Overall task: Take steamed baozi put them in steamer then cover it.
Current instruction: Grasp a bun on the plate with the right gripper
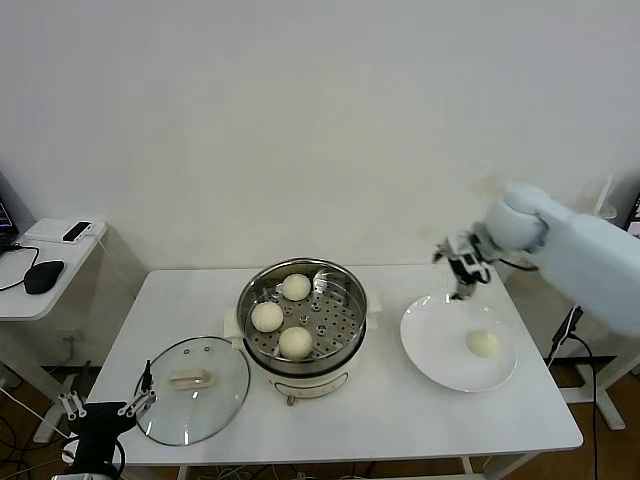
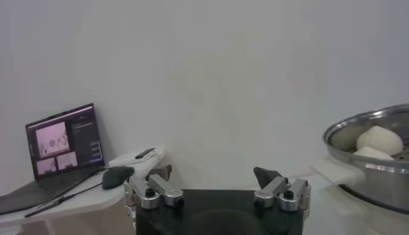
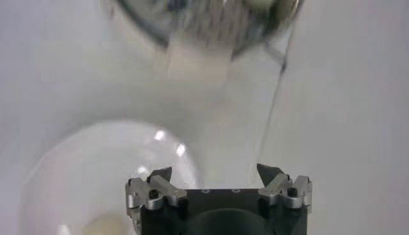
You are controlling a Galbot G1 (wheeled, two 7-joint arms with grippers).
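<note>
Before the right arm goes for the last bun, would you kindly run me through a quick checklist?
1. Right claw open and empty above the plate: ok.
2. Last bun alone on the plate, nothing touching it: ok.
3. Steamer uncovered, three buns inside, room on the tray near the right rim: ok.
4. Lid flat on the table beside the steamer, out of the way: ok.
5. Left claw open, parked high above the table's front left corner: ok.

Even, bright, soft light; glare spots on the flat white plate (image 3: 96, 172); right wrist view motion-blurred.
</note>
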